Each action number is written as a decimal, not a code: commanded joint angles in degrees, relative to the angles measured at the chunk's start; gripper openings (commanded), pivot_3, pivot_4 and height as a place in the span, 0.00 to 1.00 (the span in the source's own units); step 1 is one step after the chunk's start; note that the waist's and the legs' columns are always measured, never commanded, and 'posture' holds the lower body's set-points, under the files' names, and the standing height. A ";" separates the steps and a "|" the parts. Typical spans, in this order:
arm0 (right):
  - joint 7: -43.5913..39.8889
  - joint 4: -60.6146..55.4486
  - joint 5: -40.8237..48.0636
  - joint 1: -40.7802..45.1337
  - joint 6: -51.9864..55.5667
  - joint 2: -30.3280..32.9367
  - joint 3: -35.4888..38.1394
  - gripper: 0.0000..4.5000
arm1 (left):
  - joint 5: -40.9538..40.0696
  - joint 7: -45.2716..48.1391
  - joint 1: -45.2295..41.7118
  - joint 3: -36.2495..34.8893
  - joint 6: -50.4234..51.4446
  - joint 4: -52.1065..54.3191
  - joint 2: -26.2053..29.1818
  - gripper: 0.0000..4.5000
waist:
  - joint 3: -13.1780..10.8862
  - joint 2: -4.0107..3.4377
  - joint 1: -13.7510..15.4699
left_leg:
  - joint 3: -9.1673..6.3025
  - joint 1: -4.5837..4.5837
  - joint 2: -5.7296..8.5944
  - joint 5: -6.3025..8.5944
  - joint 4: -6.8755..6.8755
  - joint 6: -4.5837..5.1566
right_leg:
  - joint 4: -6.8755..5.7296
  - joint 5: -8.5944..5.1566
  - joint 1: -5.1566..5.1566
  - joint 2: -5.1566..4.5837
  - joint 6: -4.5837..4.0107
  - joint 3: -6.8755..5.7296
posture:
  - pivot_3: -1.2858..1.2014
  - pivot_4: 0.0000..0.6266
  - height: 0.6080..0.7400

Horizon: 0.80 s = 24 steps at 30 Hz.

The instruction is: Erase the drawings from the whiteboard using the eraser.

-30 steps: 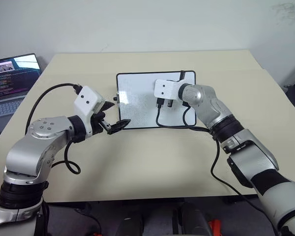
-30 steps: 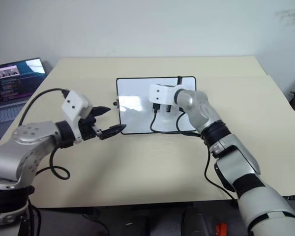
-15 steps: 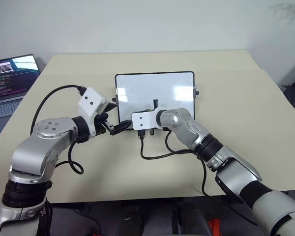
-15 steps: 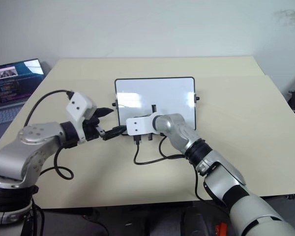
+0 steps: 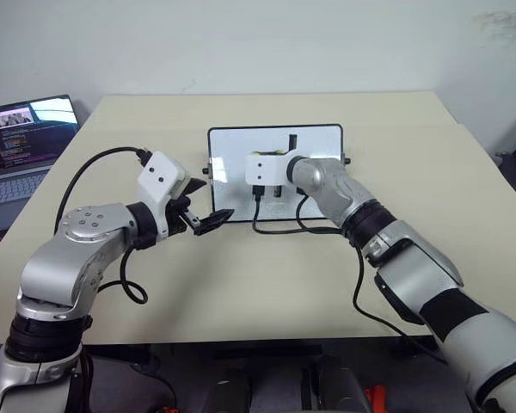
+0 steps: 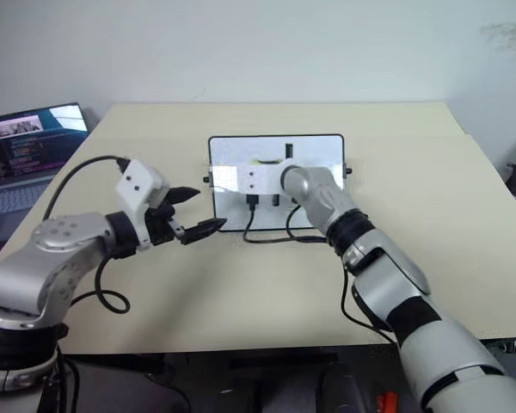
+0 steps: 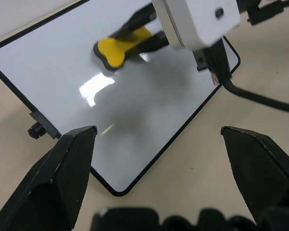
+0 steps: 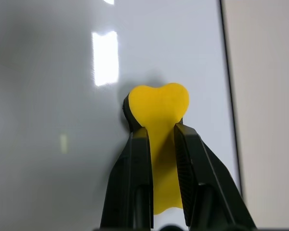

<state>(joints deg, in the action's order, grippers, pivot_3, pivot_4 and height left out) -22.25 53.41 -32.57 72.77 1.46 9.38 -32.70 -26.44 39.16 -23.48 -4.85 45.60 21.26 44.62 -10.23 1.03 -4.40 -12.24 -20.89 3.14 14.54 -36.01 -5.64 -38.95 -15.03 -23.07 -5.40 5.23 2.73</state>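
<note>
The whiteboard stands tilted up in the middle of the table, with small black knobs at its sides. My right gripper is shut on the yellow eraser and presses it onto the board's far middle part; the eraser also appears in the left wrist view. The drawings are out of view: the board surface that I can see is plain white with glare. My left gripper stands open at the board's near left corner, its fingers wide apart with nothing between them.
An open laptop stands at the table's far left edge. A black cable from my right wrist loops over the board's near edge. Bare beige table stretches in front of the board and to its right.
My right gripper swept the eraser from the board's right middle down to its near left edge, then back up to the far middle. The left gripper stayed in place, still open.
</note>
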 commanded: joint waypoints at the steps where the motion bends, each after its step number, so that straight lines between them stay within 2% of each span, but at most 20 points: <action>1: 2.40 4.09 -0.88 1.37 -0.24 2.36 1.50 0.07 | 0.04 -0.20 -1.28 -1.04 -0.77 0.99 0.09 1.00 | 0.00 0.00 0.00 | 0.00 0.00 0.00 0.00 0.02 0.00 | 0.02 0.00 0.00 0.00 0.00 0.00 | 0.52 0.24 1.00; 4: -1.24 2.09 5.47 -0.36 -1.45 1.60 6.25 0.07 | 0.00 -0.26 -1.24 -1.05 -0.61 1.19 0.12 1.00 | 0.00 0.00 -0.16 | 0.01 -0.01 -0.01 0.00 0.06 0.00 | 0.03 0.00 -0.02 0.00 0.00 0.00 | 0.52 0.24 1.00; 6: -9.95 -7.17 14.65 -3.97 0.25 1.08 11.90 0.07 | -0.22 -0.32 -1.18 -1.35 -0.32 1.50 0.21 1.00 | 0.01 0.02 -0.22 | 0.01 -0.01 -0.02 0.00 0.08 0.00 | 0.05 0.00 -0.02 0.00 -0.01 0.00 | 0.52 0.24 1.00; 8: -18.51 -23.40 25.22 -8.43 7.45 2.00 18.27 0.07 | -0.43 -0.33 -0.58 -2.04 0.00 1.89 0.60 1.00 | -0.04 0.01 -0.26 | -0.01 -0.06 -0.05 0.00 0.12 0.00 | 0.14 0.00 -0.02 0.01 -0.01 -0.03 | 0.52 0.24 1.00; 10: -20.78 -33.71 29.90 -10.79 13.71 3.38 22.22 0.07 | -0.61 -0.32 -0.07 -2.50 0.16 2.21 0.81 1.00 | -0.20 -0.10 -0.37 | -0.02 -0.25 -0.07 0.00 0.13 -0.01 | 0.18 0.01 -0.17 0.02 -0.01 -0.05 | 0.52 0.24 1.00; 13: -19.25 -41.50 35.84 -11.55 23.04 6.34 29.98 0.07 | -1.13 -0.40 0.40 -3.01 0.14 2.68 0.41 1.00 | -0.21 -0.12 -0.31 | -0.06 -0.64 -0.07 0.00 0.13 -0.04 | 0.19 0.02 -0.56 0.02 -0.02 -0.11 | 0.52 0.24 1.00; 15: -15.97 -42.58 37.03 -11.24 28.38 10.95 35.83 0.07 | -1.67 -0.46 0.16 -3.35 0.03 2.52 -0.09 1.00 | -0.21 -0.12 -0.14 | -0.12 -0.91 -0.07 -0.03 0.13 -0.10 | 0.29 0.02 -0.74 0.01 -0.03 -0.20 | 0.52 0.24 1.00; 18: -11.80 -39.83 35.94 -12.39 31.12 17.04 39.41 0.07 | -2.25 0.33 -0.42 -2.48 -0.31 1.97 -0.44 1.00 | -0.21 -0.12 1.07 | -0.11 -1.01 -0.05 0.02 0.15 -0.04 | 0.47 0.03 -0.73 -0.02 -0.03 -0.23 | 0.52 0.24 1.00; 24: -10.00 -30.40 33.49 -17.80 32.76 26.90 39.90 0.07 | -2.22 1.49 -2.46 -0.50 -0.80 0.15 -1.74 1.00 | -0.24 -0.13 1.15 | 0.01 -1.02 -0.06 0.03 0.20 -0.01 | 0.67 0.03 -0.67 -0.02 -0.01 -0.20 | 0.52 0.24 1.00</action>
<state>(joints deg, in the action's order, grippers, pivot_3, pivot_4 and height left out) -32.85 22.51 1.25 54.31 34.18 34.75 6.27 -28.31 40.23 -24.47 -4.77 45.88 21.34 42.85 -10.47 0.90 -3.25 -12.20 -21.93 3.08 14.57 -35.81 -5.65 -38.18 -14.98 -23.73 -5.43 5.25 2.56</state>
